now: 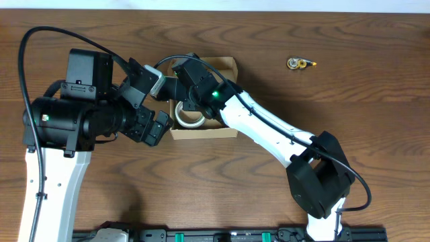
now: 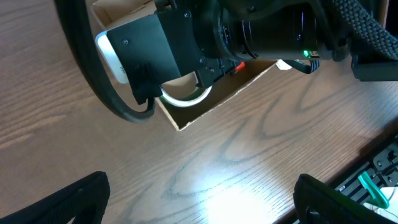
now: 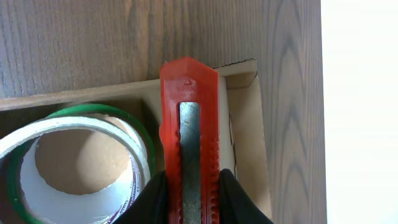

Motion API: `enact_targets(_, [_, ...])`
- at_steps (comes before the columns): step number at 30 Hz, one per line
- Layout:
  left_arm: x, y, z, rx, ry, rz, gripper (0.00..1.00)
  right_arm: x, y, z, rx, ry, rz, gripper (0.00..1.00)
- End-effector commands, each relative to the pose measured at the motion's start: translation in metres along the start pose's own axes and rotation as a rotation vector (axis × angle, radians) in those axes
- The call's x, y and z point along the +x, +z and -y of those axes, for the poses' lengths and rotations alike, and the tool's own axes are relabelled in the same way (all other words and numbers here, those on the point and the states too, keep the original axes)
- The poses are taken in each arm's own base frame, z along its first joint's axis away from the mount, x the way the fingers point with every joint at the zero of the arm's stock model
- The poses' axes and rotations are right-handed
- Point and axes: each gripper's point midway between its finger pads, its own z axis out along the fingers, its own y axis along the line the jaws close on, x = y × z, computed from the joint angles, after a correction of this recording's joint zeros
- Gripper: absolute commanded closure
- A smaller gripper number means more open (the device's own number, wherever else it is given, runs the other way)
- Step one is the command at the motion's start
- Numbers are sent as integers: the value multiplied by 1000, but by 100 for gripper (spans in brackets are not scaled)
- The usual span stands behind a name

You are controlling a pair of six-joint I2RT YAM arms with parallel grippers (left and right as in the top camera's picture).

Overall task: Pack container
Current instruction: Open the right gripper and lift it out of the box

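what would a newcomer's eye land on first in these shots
The red cutter stands out, clamped in the right gripper and poised over the open box beside stacked tape rolls. Away from it, a small yellowish item lies alone on the wooden table, toward the right.

The tan cardboard container (image 1: 201, 133) lies open and flat near the middle of the table (image 1: 363, 101).

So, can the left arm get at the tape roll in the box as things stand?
Probably not: the right hand, gripping a red box cutter, hangs over the cardboard box and crowds the tape roll.
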Motion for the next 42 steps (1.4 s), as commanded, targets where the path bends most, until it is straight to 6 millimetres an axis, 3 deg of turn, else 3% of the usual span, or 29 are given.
enact_targets(1, [-2, -4, 0, -8, 9, 10, 5, 8, 9, -7, -15, -37, -23, 94])
enact_targets(14, [-2, -4, 0, -8, 9, 10, 5, 24, 13, -2, 0, -46, -61, 92])
enact_targets(16, [-2, -4, -1, -8, 9, 10, 5, 26, 13, -1, 3, -43, -62, 89])
enact_targets(20, [-2, -4, 0, -8, 9, 10, 5, 27, 13, 0, 4, -41, -64, 64])
enact_targets(28, [-2, -4, 0, -8, 9, 10, 5, 26, 11, 3, 21, -44, -73, 53])
enact_targets(37, [-2, -4, 0, -8, 9, 10, 5, 28, -27, 57, 243, 258, -73, 46])
enact_targets(40, [-2, -4, 0, -8, 9, 10, 5, 41, -43, 82, 309, 412, -58, 40])
enact_targets(42, [-2, -4, 0, -8, 9, 10, 5, 63, -49, 101, 348, 548, -59, 34])
